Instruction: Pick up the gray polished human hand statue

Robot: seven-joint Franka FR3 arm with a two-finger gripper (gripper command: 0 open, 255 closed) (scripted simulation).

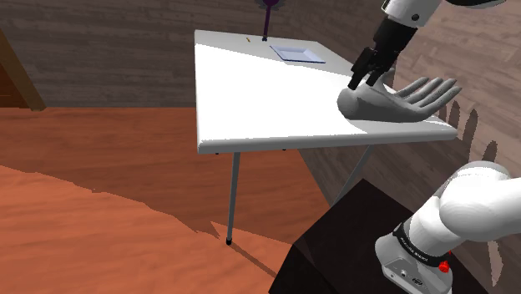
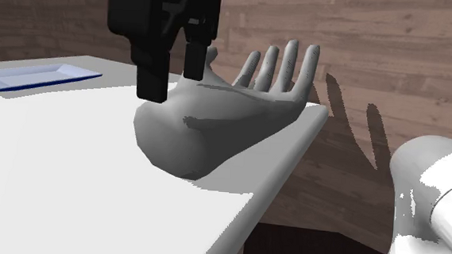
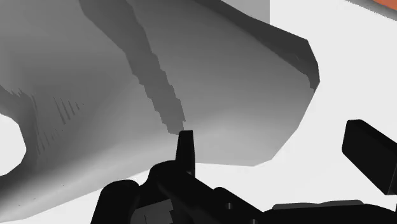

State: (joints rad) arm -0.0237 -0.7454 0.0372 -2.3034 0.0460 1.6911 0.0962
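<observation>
Gray hand statue (image 1: 397,102) is lying palm up on the white table (image 1: 250,100), at the corner toward the shoulder view's right and nearest the robot's stand (image 1: 334,250). Its rounded wrist end is resting on the tabletop, and its fingers are pointing away to the right and lifting off the surface close to the table's edge. In the second exterior view the statue (image 2: 217,118) is sitting near the corner of the table (image 2: 55,161), its smooth surface catching soft highlights and its four fingers standing up against the wooden wall behind. The black gripper (image 1: 365,81) is coming down from above onto the wrist end. Its fingers are standing apart, one (image 2: 151,78) by the outer side of the wrist end and the other (image 2: 194,61) over the heel of the palm, and they are not clasping the statue. From the wrist view the gripper (image 3: 270,137) is showing the same spread, with the statue (image 3: 191,63) lying right below it and one finger out over bare tabletop. A flat blue tray (image 1: 298,54) is sitting well apart at the table's far side, with a purple stemmed object (image 1: 267,17) beyond it. The white arm (image 1: 467,217) is rising from the stand at the lower right.
</observation>
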